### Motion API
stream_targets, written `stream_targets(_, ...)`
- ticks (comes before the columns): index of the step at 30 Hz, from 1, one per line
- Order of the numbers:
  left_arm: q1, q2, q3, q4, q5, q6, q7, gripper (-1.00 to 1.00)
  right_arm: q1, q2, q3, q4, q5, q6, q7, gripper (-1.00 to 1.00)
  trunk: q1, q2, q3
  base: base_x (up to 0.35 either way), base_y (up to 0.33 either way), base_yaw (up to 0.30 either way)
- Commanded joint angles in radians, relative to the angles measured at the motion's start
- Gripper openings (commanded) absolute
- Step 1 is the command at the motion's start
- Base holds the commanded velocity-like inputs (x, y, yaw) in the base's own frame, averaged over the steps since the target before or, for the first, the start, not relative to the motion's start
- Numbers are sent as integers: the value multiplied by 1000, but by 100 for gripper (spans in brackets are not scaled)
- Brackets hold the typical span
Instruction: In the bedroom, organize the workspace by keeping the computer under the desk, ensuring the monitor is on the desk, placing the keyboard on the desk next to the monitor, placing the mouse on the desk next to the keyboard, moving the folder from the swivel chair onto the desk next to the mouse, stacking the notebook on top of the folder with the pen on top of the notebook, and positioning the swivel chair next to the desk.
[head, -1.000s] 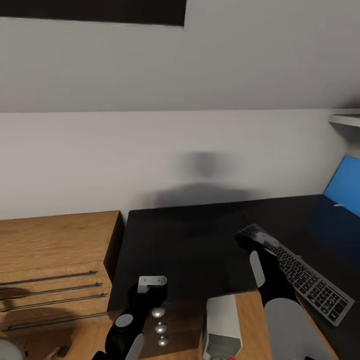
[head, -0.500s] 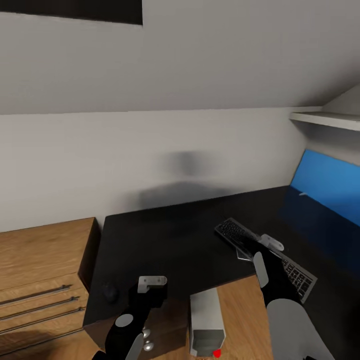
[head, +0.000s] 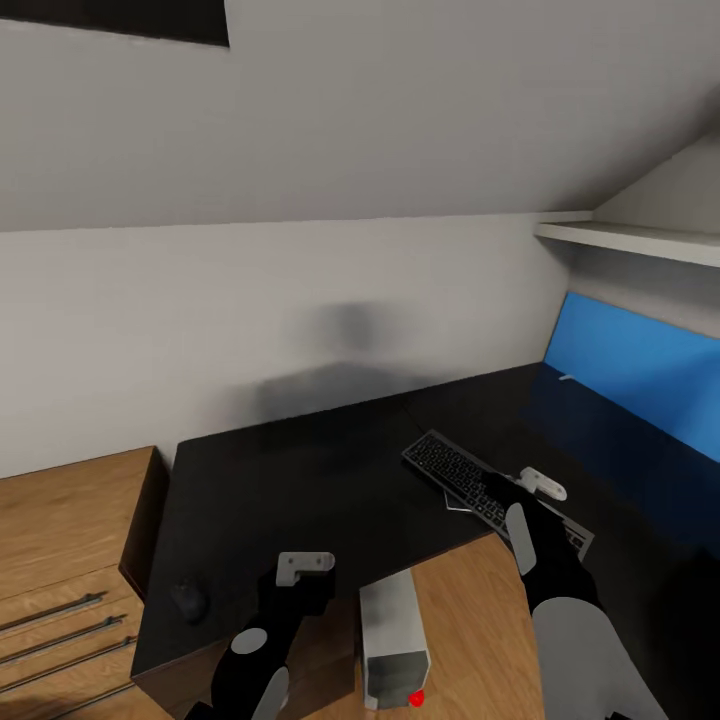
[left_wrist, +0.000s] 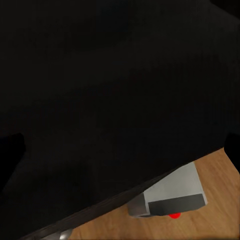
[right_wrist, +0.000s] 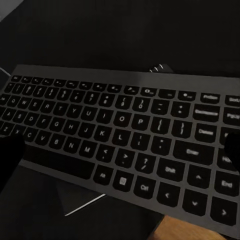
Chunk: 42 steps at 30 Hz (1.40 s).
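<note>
over the desk (head: 300, 480) the right gripper (head: 530, 490) is above the keyboard (head: 470, 478), jaws open, left gripper (head: 303, 566) unclear.

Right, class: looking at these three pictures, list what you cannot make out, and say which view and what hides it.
- Right gripper, head view: the jaws' state is unclear; the wrist covers them over the keyboard.
- Keyboard's near end, head view: hidden behind the right arm.
- Left gripper, head view: the jaws' opening is too small to judge.
- Monitor, head view: cut off by the right edge.
- Computer, left wrist view: partly under the desk.
</note>
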Motion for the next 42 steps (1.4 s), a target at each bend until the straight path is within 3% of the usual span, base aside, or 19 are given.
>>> stream_targets(1, -1, 0, -2, -1, 11, 3, 10, 100, -1, 1, -1, -2, -11, 3, -5, 100, 0, -1, -1, 0, 0, -4)
stream_targets(22, -1, 2, -2, -1, 10, 2, 10, 100, -1, 1, -1, -2, -11, 2, -2, 100, 0, -1, -1, 2, -6, 0)
stream_targets(42, -1, 2, 0, -1, 10, 3, 9, 100, -1, -1, 1, -2, -11, 2, 0, 100, 0, -1, -1, 173, -185, 0)
